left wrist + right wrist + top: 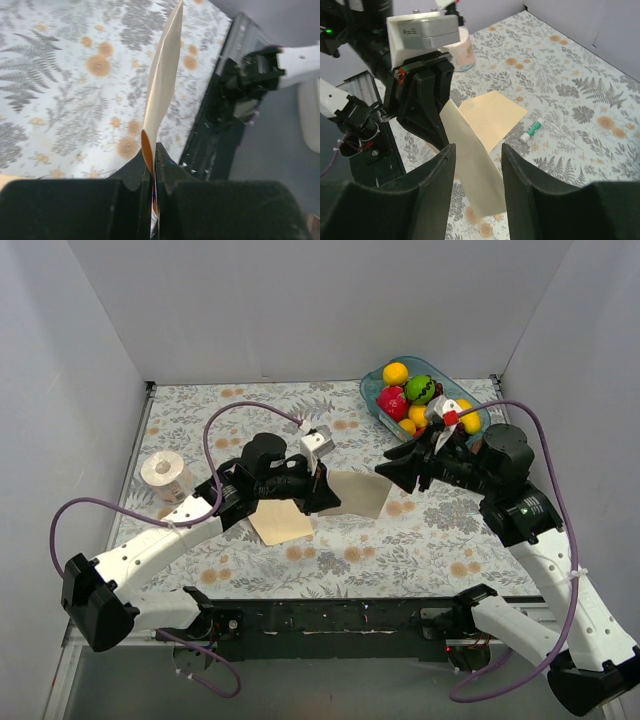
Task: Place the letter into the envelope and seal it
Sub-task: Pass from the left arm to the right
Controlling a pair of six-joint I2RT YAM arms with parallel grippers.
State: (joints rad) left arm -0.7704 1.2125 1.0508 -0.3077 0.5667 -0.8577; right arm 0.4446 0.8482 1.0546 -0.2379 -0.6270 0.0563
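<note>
Pinching thin cream paper envelope (pixel 358 493) edge-on, L gripper (pixel 324 490) is clamped; R gripper (pixel 477 150) gapes near its far end; flat peach letter (pixel 282 522) below L.

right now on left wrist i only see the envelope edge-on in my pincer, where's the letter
Observer: The letter lies flat on the table, not in the envelope.
Operator: and the right pincer
Observer: The right pincer is open, both fingers clear of the envelope's free end.
Operator: anything loose nearby
Observer: A small white-and-green tube lies on the table beside the letter, apart from it.
</note>
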